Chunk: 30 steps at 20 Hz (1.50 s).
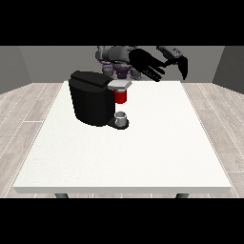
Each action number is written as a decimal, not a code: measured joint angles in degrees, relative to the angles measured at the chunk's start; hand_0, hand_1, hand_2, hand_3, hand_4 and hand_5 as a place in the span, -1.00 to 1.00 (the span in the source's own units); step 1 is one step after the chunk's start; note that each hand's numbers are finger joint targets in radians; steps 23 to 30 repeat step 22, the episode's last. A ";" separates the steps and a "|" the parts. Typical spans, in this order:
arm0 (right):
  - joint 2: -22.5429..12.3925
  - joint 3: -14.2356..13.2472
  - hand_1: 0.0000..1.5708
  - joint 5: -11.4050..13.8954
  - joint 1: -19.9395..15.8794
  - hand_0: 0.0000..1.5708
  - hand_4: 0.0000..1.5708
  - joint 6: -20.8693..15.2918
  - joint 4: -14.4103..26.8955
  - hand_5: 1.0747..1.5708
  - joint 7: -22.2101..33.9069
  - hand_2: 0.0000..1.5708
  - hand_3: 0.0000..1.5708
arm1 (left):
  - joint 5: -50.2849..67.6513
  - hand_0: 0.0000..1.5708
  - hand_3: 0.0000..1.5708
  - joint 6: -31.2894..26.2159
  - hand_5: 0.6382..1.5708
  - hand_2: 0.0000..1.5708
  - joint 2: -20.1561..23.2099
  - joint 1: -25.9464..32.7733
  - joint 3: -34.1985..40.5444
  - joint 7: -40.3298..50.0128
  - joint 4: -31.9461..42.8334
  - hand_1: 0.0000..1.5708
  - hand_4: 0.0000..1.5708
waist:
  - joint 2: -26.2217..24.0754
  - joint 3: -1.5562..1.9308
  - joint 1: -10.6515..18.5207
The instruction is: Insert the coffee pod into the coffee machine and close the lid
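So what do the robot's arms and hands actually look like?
Each robot hand is black with slender fingers: one near the view's middle, one at its right. The arms are grey and blocky, and purple parts show on the torso.

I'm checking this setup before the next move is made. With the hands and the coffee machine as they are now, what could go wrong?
1. The hand at the view's middle hangs above and beside the coffee machine; a low sweep could knock the grey lid askew.
2. The cup stands unsecured on the machine's base, so a bump might tip it.
3. No pod is visible in either hand, as it already sits in the machine's holder.
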 measured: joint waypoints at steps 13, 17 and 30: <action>7.94 1.47 -1.00 -1.41 -8.38 -1.00 -1.00 -1.98 6.19 1.00 -10.96 -1.00 -1.00 | 1.69 -1.00 -1.00 -0.99 1.00 -1.00 1.10 -1.65 1.17 1.16 -1.08 -1.00 -0.59 | 2.55 -1.19 0.44; 11.64 3.31 -1.00 -1.73 -6.88 -1.00 -0.78 -1.76 6.61 1.00 -14.63 -1.00 -1.00 | 1.28 -1.00 -1.00 -0.54 1.00 -1.00 0.84 1.15 0.93 0.35 -1.02 -1.00 -0.69 | 0.13 -1.20 -2.15; 16.74 6.09 -1.00 -2.79 -1.54 -1.00 -0.67 -1.42 5.94 1.00 -20.20 -1.00 -1.00 | 2.00 -1.00 -1.00 -0.54 1.00 -1.00 1.34 6.03 1.99 0.20 -0.93 -1.00 -0.66 | -4.59 -1.19 -5.94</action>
